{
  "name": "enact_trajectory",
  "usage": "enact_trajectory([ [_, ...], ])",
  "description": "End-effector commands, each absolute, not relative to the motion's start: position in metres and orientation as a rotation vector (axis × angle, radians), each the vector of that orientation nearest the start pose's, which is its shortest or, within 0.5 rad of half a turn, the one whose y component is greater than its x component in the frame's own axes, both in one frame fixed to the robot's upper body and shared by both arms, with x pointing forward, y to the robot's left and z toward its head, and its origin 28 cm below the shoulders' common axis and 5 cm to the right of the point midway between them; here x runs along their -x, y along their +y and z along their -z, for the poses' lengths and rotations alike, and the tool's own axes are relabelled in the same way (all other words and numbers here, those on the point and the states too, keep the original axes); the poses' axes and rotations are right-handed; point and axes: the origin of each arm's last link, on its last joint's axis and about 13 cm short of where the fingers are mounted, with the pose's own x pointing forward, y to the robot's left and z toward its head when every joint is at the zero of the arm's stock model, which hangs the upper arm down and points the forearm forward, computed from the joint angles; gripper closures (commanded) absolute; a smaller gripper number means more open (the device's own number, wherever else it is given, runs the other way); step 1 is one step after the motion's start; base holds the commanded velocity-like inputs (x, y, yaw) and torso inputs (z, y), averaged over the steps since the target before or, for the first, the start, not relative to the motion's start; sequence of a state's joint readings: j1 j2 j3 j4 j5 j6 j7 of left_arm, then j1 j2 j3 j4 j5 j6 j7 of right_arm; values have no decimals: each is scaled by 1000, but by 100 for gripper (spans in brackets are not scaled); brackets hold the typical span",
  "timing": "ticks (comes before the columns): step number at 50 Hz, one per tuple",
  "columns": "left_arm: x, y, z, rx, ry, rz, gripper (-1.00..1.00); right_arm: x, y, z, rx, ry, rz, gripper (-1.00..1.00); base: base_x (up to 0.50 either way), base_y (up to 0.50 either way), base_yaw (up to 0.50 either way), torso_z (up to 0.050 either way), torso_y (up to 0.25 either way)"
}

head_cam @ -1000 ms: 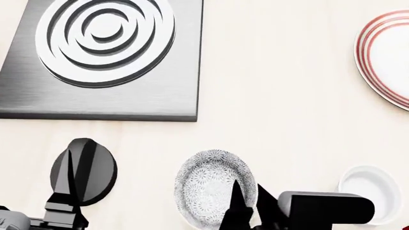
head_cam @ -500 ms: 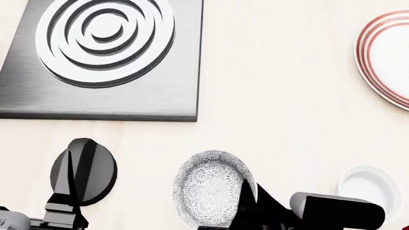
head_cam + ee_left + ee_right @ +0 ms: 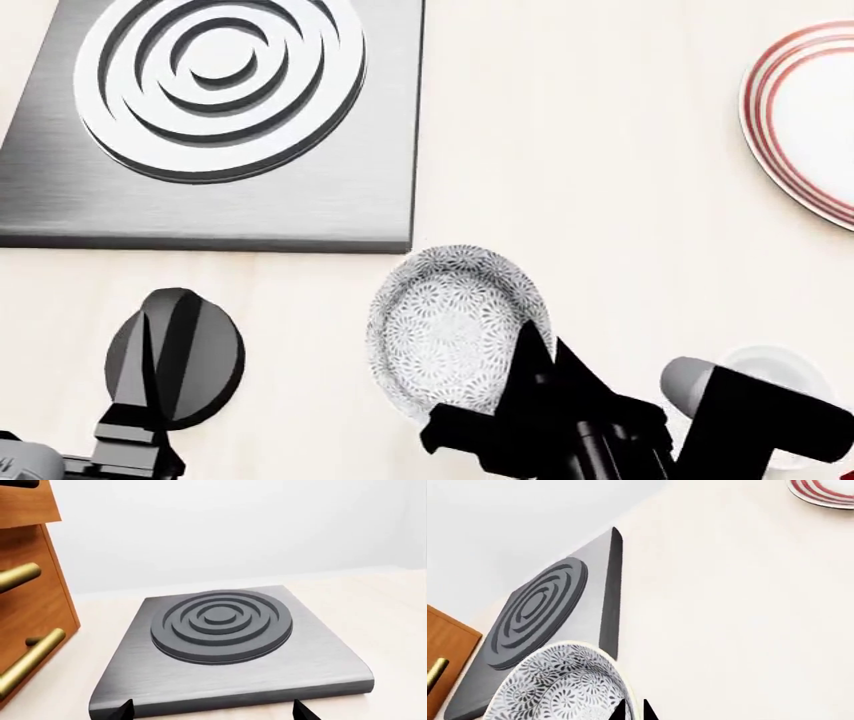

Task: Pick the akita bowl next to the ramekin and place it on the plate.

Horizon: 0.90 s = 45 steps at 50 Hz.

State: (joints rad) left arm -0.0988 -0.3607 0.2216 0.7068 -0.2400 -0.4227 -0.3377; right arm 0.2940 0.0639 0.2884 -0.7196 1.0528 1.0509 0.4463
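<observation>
One bowl [image 3: 451,328] is pinched by its rim in our right gripper [image 3: 534,385], lifted near the stove plate [image 3: 214,120]. We think it must go far right to the plate [image 3: 801,120]. Our left gripper [image 3: 167,365] looks open and empty.

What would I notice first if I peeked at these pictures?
Probably the speckled bowl, tilted near the middle with the right claw pinching its rim. Next, the grey slab with a ringed burner at the far left. The red-ringed plate peeks in at the far right edge.
</observation>
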Motion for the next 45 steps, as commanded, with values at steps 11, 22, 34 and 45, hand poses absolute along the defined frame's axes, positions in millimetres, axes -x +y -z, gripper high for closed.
enact_trajectory([
  [11,-197,211,-144,-86,-321,38,-100,-222,-99,-213,-582,-39,-183,100,0,0,0,0,0],
  [22,-198,211,-143,-85,-322,36,-100,-241,-100,-225,-626,-69,-155,100,0,0,0,0,0],
  [34,-198,211,-143,-85,-323,36,-100,-262,-108,-240,-654,-76,-119,100,0,0,0,0,0],
  [45,-198,210,-140,-88,-318,41,-100,-290,-112,-245,-683,-69,-81,100,0,0,0,0,0],
])
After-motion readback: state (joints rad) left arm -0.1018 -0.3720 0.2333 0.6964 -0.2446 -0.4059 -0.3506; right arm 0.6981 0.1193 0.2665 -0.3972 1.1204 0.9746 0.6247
